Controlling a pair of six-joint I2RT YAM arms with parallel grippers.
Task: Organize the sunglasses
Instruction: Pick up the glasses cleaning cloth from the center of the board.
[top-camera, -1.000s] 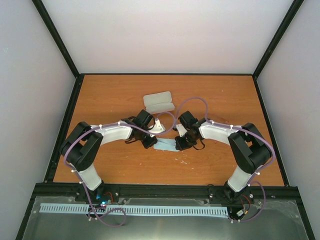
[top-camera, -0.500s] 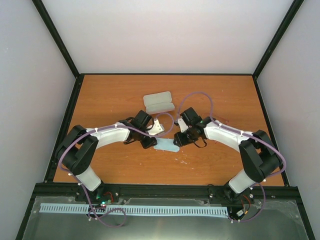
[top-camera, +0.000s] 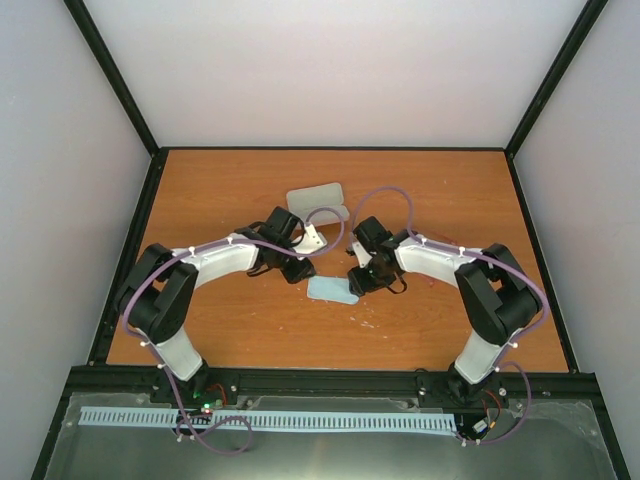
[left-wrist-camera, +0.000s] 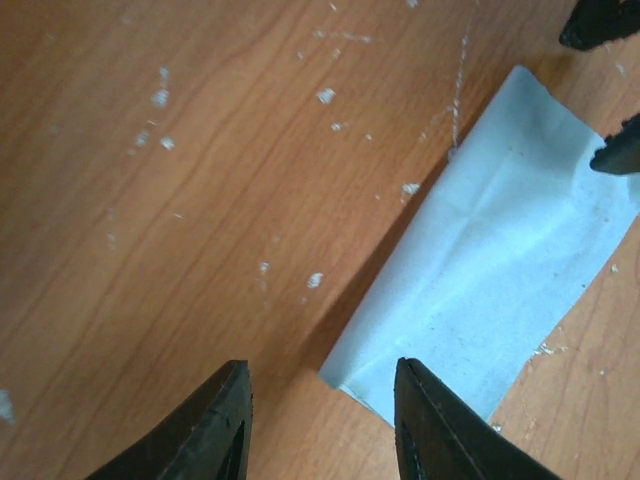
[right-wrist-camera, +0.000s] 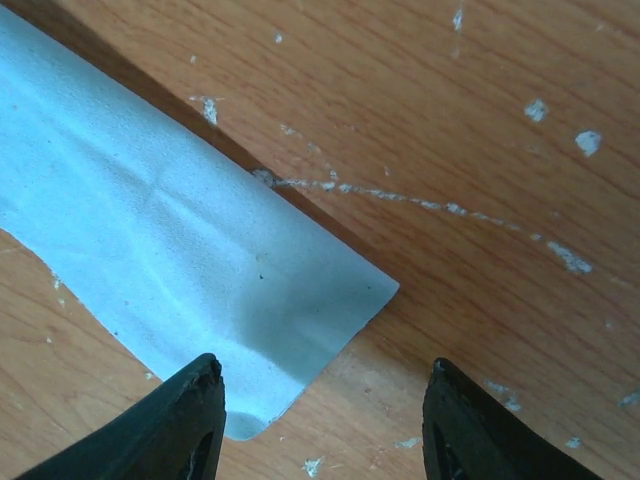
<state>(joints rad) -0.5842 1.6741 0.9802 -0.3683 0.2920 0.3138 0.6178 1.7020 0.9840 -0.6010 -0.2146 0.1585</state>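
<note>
**Two open hands at the blue cloth, no sunglasses to be seen**

The orange table (top-camera: 220, 190) held everything. Both arms reached in to the middle, so their hands were close to the same spot. Behind them lay the pale case (top-camera: 318, 200), near but out of the way. I could not tell if it was open.

Between the hands lay the light blue cloth (top-camera: 332, 290), flat on the table, with a soft crease in it. The left hand (left-wrist-camera: 320, 365) hung low at one end of it, fingers spread apart and holding nothing. The right hand (right-wrist-camera: 323, 362) hung low at the other end, spread wide too and empty. I think one hand was at each end so they could lift or fold the cloth together.

The sunglasses did not show in any view. They may have been hidden under an arm, or too faint against the wood.
</note>
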